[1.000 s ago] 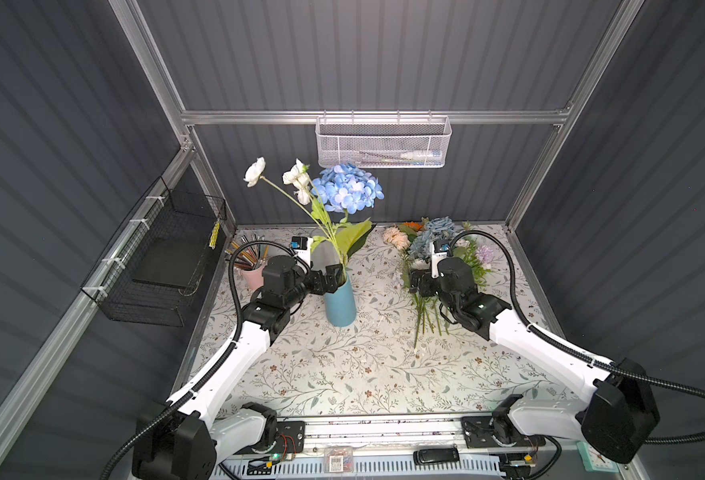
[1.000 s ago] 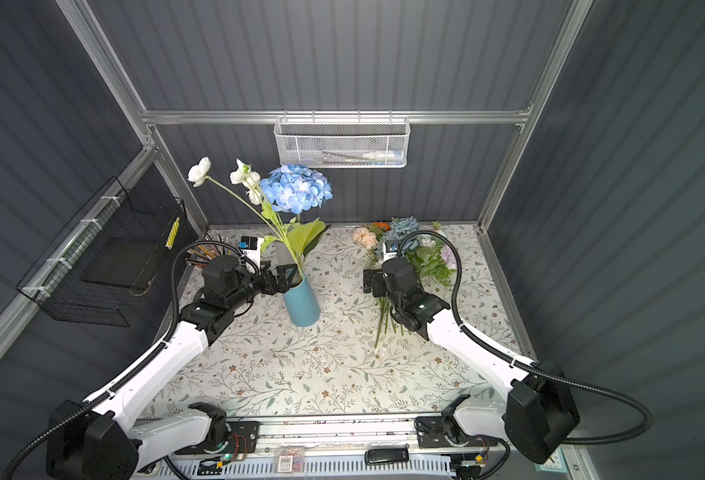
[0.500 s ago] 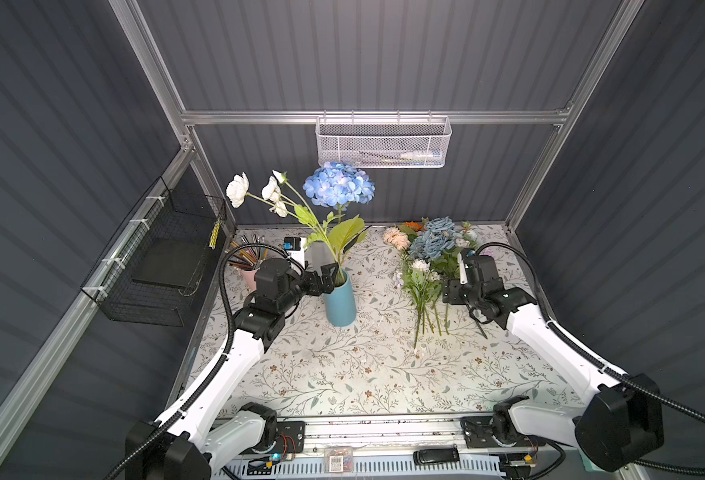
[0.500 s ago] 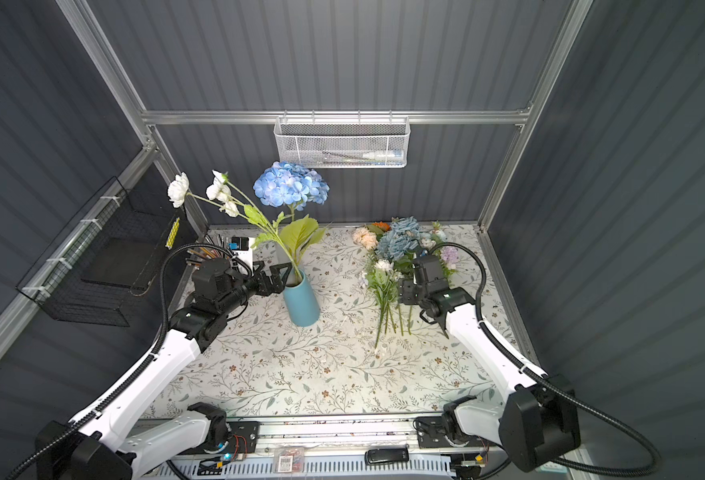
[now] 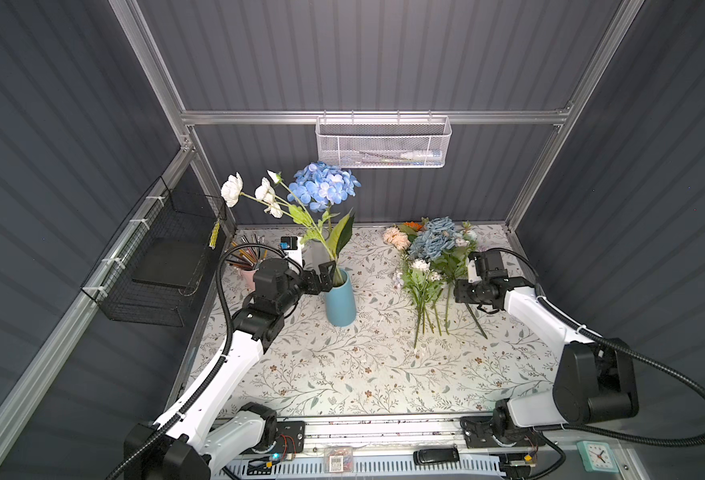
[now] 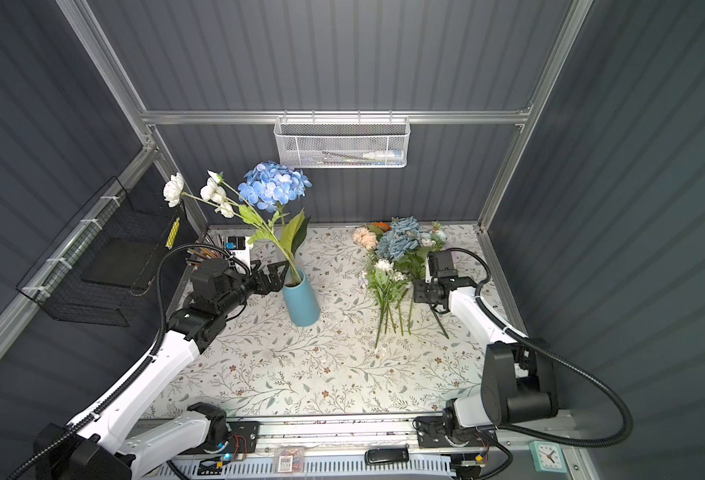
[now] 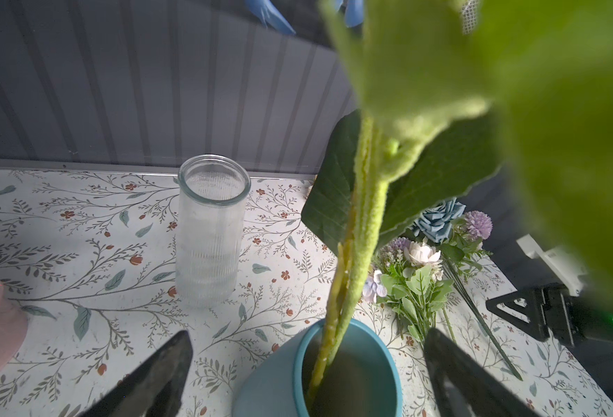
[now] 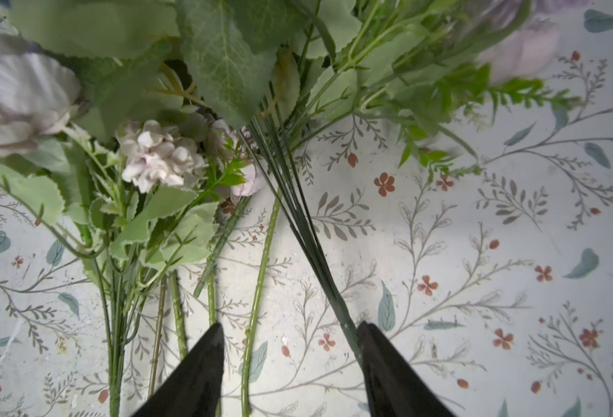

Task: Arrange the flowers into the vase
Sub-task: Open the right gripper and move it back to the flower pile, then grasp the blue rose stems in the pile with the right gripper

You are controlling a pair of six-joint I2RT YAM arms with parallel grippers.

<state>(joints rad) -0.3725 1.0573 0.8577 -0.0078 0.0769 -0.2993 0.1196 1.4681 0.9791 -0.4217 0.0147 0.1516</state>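
A blue vase point(image 5: 339, 299) point(image 6: 300, 301) point(image 7: 279, 379) stands left of centre on the floral table cover. It holds a blue hydrangea point(image 5: 325, 186) and a white-blossomed stem point(image 5: 232, 194) leaning left. My left gripper point(image 5: 326, 272) point(image 7: 306, 346) is open, with one finger on each side of the vase rim and the two stems. The other flowers point(image 5: 429, 257) point(image 8: 160, 159) lie in a pile at the back right. My right gripper point(image 5: 478, 308) point(image 8: 290, 328) is down over their stem ends. Its jaws stand apart around a light green stem point(image 8: 258, 289), and a dark wire stem point(image 8: 319, 267) touches one finger.
A ribbed glass jar point(image 7: 211, 231) stands behind the vase. A pink cup of pencils point(image 5: 246, 266) sits at the back left. A black wire basket point(image 5: 155, 266) hangs on the left wall and a white mesh basket point(image 5: 382, 143) on the back rail.
My right gripper has moved right, from the middle of the pile to its stem ends, and its jaws have narrowed. The white blossoms in the vase have swung left.
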